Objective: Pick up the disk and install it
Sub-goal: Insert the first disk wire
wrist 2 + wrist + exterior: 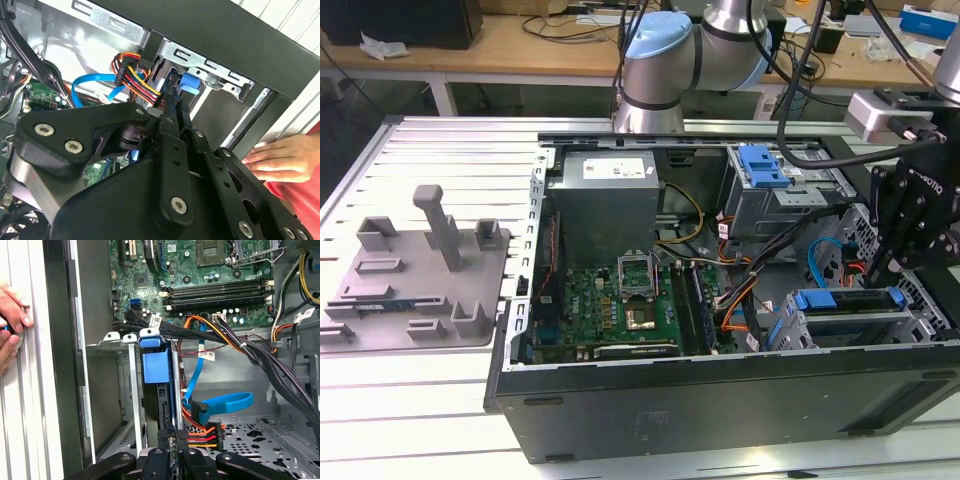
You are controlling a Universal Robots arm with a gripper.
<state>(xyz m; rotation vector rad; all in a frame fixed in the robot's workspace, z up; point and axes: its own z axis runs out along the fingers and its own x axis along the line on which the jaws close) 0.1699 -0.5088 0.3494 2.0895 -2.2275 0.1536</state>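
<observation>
The disk (847, 300), a flat drive framed by a blue bracket, lies in the metal drive cage (800, 335) at the case's front corner, on the exterior view's right. In the first wrist view I see the disk (156, 367) end-on, standing in the cage slot. My black gripper (892, 268) hangs just above the disk's end nearest the exterior view's right. Its two fingers (167, 437) are nearly closed but not shut, their tips at the disk's rear edge, not around it. In the second wrist view the gripper (171, 102) points at the blue bracket (190, 82).
A person's hand (11, 315) rests on the table beside the case wall (60, 365). Orange and black power cables (240, 345) and a blue data cable (225, 402) run close beside the cage. The grey power supply (610, 195), motherboard (620, 310) and a grey fixture (420, 270) lie toward the exterior view's left.
</observation>
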